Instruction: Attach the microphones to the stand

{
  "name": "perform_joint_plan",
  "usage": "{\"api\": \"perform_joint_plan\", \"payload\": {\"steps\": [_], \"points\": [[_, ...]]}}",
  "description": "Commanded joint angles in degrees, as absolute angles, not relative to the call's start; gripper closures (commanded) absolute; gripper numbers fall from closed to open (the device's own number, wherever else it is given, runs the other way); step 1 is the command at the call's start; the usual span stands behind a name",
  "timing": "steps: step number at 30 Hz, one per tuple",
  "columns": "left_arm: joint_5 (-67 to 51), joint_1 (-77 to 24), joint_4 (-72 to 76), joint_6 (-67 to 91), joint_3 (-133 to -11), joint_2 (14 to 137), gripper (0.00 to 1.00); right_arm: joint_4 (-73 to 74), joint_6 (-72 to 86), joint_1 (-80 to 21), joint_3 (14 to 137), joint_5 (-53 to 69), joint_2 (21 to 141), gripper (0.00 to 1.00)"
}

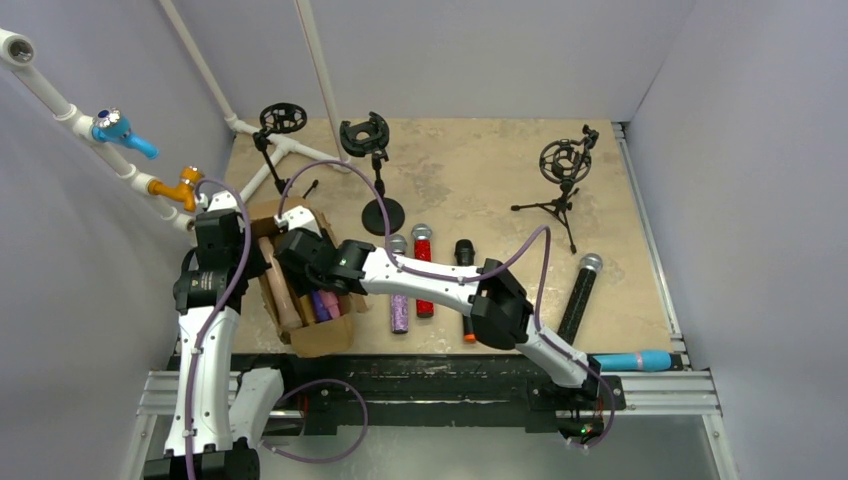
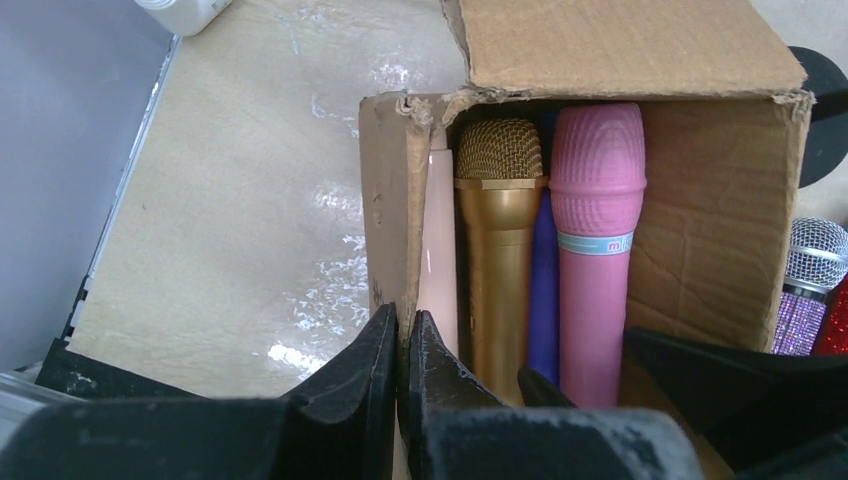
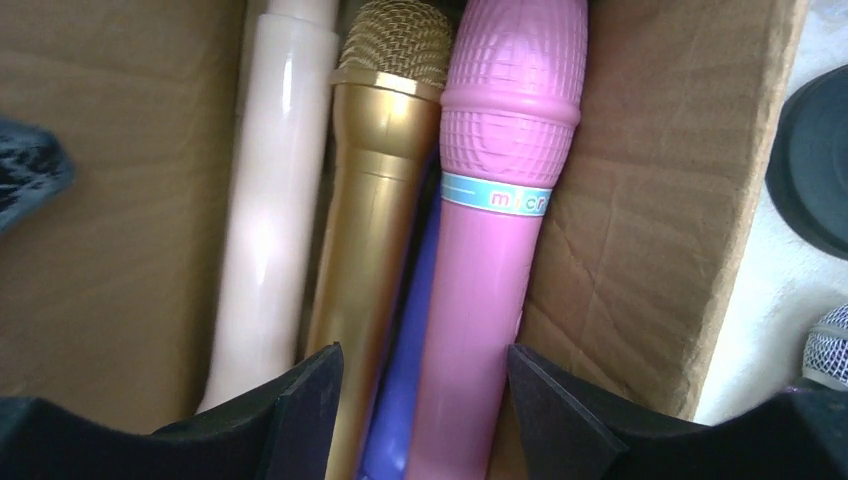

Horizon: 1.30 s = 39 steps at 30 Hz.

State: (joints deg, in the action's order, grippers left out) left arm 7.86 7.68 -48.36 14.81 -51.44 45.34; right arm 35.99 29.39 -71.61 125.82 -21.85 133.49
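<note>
The blue microphone point(image 3: 397, 410) lies mostly hidden between the gold microphone point(image 3: 365, 200) and the pink microphone point(image 3: 490, 250); the bottom edge crops all three.

The left arm point(image 1: 205, 350) rises from its base at 7 o'clock toward 11 o'clock, with its wrist turned toward 3 o'clock. The left gripper point(image 2: 402, 325) is pinched almost closed on the thin wall of a box point(image 2: 385, 200). The right arm point(image 1: 430, 280) reaches from its base at 5 o'clock low across toward 9 o'clock, elbow bent. The right gripper point(image 3: 422, 360) points downward, its fingers point(image 3: 300, 400) spread wide apart.
</note>
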Motion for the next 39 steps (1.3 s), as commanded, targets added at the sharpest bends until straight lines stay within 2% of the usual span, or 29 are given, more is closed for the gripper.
{"api": "perform_joint_plan", "payload": {"steps": [1, 5, 8, 18, 20, 32, 39], "points": [[3.43, 7.47, -45.5, 17.75, -54.33, 44.12, 1.0, 36.29, 27.23, -70.84, 127.18, -24.97, 136.28, 0.35], [1.24, 7.41, -44.67, 17.11, -53.78, 44.42, 1.0, 33.42, 26.9, -70.84, 127.02, -20.81, 137.79, 0.36], [0.89, 7.4, -43.78, 16.07, -53.04, 44.55, 1.0, 29.7, 26.0, -70.84, 124.86, -18.7, 136.13, 0.43], [4.44, 7.44, -43.36, 14.36, -53.64, 45.12, 1.0, 21.42, 25.38, -70.41, 117.58, -15.31, 123.38, 0.94], [5.44, 7.41, -43.49, 14.09, -53.75, 45.3, 1.0, 20.82, 25.63, -70.17, 115.4, -14.41, 120.32, 1.0], [8.0, 7.45, -43.85, 12.8, -54.14, 46.56, 1.0, 19.05, 26.38, -66.76, 94.38, -15.26, 96.75, 1.0], [7.7, 7.41, -44.37, 12.44, -54.69, 46.49, 1.0, 22.66, 28.59, -55.82, 78.1, -17.87, 85.23, 1.0]]}}
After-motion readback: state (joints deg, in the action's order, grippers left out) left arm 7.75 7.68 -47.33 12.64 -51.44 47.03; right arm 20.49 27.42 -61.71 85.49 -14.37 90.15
